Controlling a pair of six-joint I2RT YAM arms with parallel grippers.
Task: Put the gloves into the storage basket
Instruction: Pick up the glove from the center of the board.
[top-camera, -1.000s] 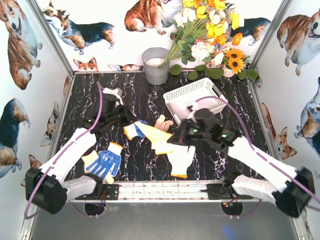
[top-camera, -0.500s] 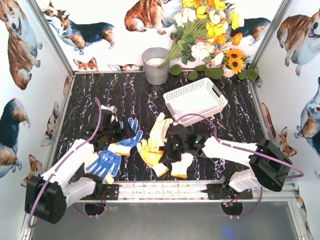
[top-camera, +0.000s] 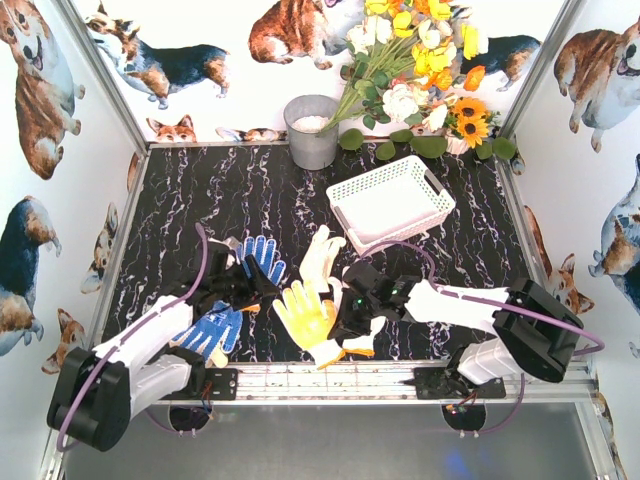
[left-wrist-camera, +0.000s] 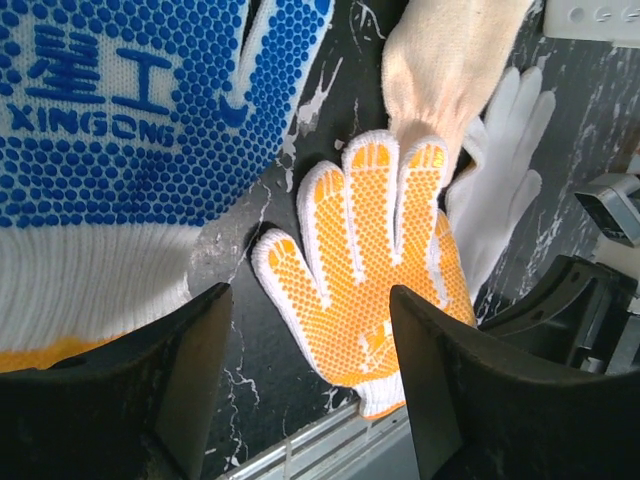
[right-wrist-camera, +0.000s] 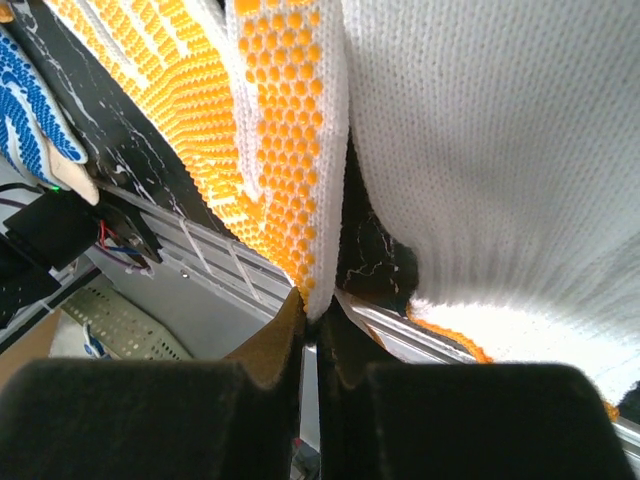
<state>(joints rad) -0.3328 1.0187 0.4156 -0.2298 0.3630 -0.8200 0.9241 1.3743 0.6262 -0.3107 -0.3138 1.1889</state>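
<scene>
Our right gripper (right-wrist-camera: 310, 325) pinches the edge of the yellow glove (right-wrist-camera: 290, 150), arm reaching low toward nine o'clock; our left gripper (left-wrist-camera: 310, 310) gapes empty, blue glove (left-wrist-camera: 130, 130) at ten o'clock.

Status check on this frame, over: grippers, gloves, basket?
Left gripper open, empty, beside blue glove. Right gripper shut on yellow glove edge. Storage basket empty. Nothing visibly in the way.

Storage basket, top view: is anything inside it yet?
Nothing shows inside the storage basket; only its bare white floor is visible. Its near wall may cover a thin strip of that floor.
</scene>
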